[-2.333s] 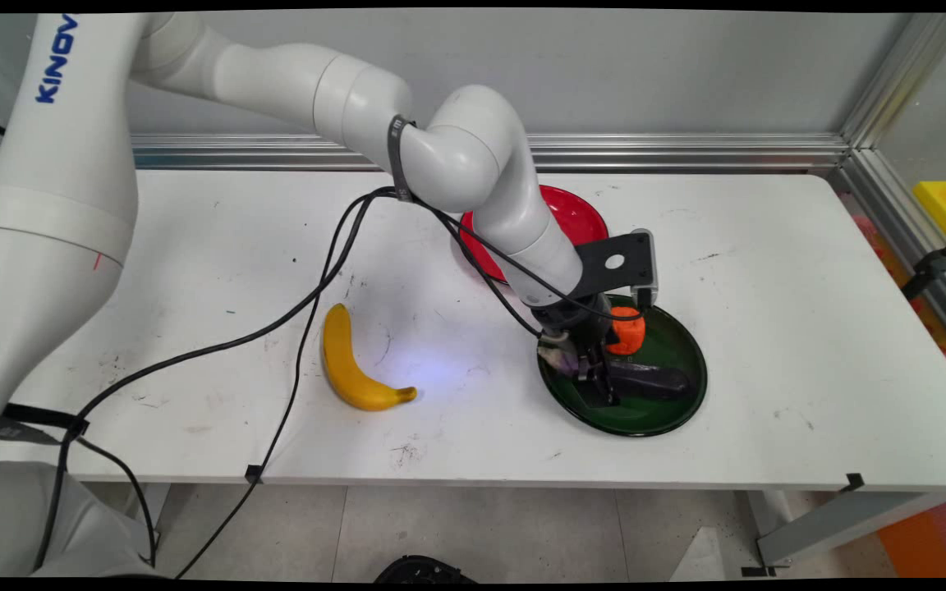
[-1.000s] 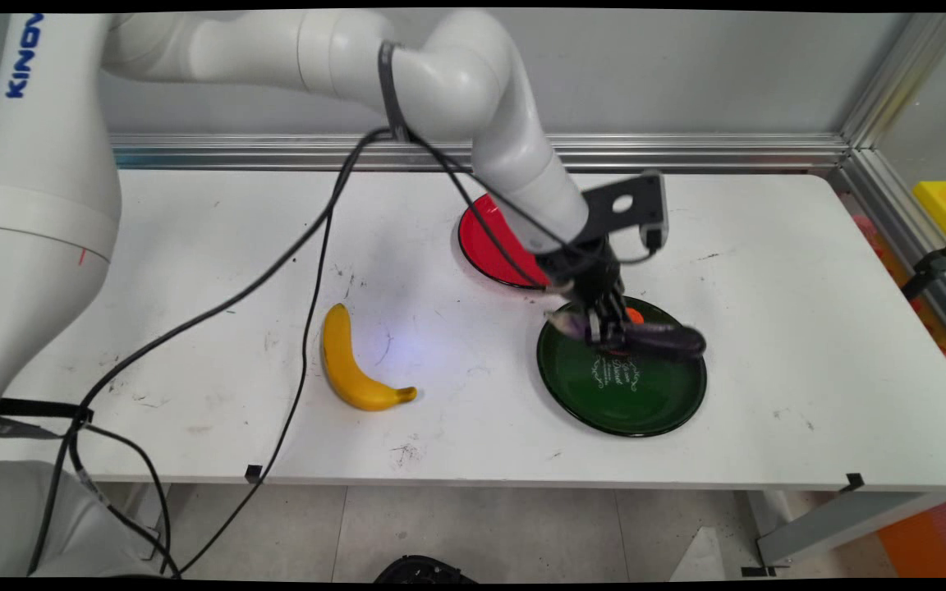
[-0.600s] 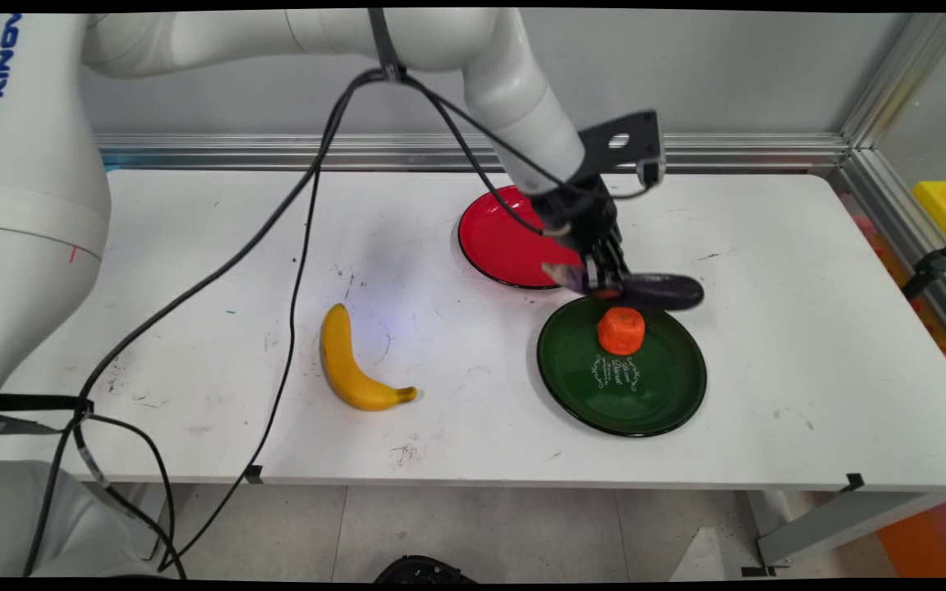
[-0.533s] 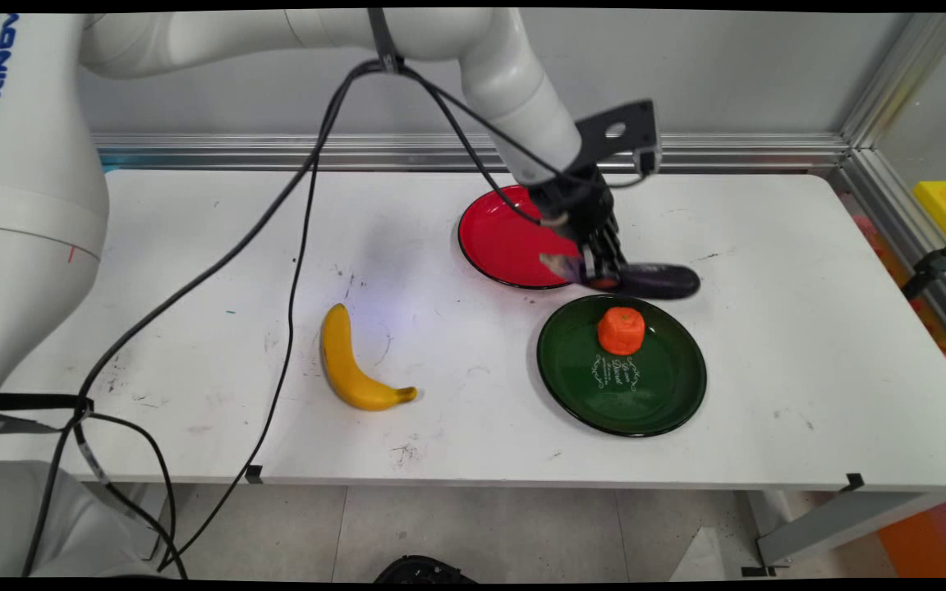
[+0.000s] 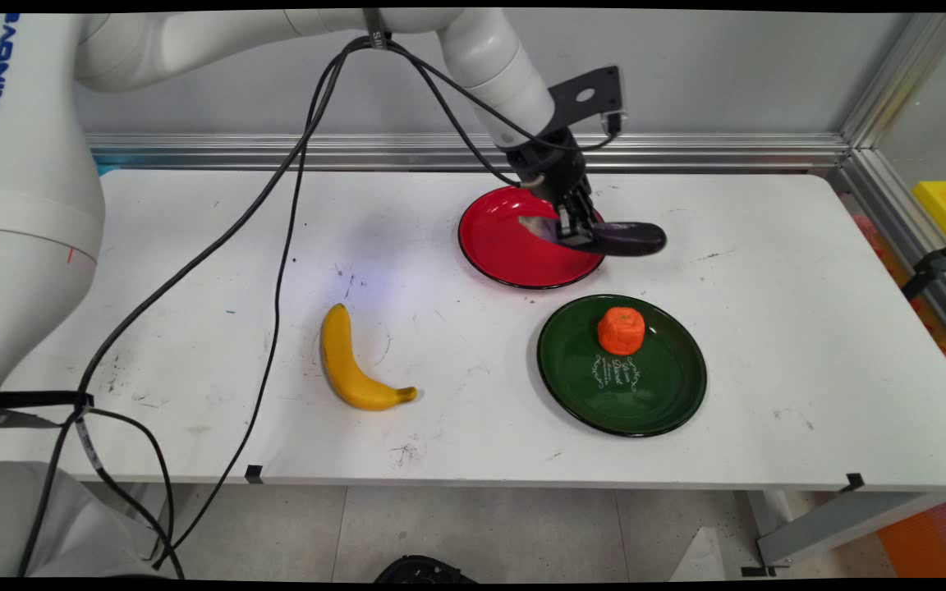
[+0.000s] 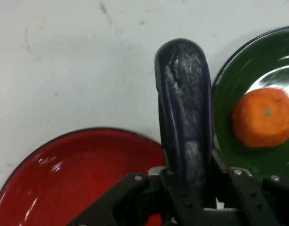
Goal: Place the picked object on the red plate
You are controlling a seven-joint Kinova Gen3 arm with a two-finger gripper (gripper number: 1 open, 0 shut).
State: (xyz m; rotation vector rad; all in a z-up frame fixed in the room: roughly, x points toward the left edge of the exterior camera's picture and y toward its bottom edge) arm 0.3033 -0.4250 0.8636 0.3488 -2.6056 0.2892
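Lifted from green plate (image 5: pixel 662 394), eggplant (image 5: pixel 625 238) hangs clamped over red plate (image 5: pixel 506 254).

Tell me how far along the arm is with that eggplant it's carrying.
Done: the eggplant is off the green plate, where only the orange piece sits. In hand: the pincer grips it in the air over the red plate's right edge. Left: it rests on nothing yet. The banana lies apart.

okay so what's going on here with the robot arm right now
The gripper is shut on a dark purple eggplant, holding it in the air over the right edge of the red plate. An orange sits on the green plate nearby, and a banana lies on the white table to the left.
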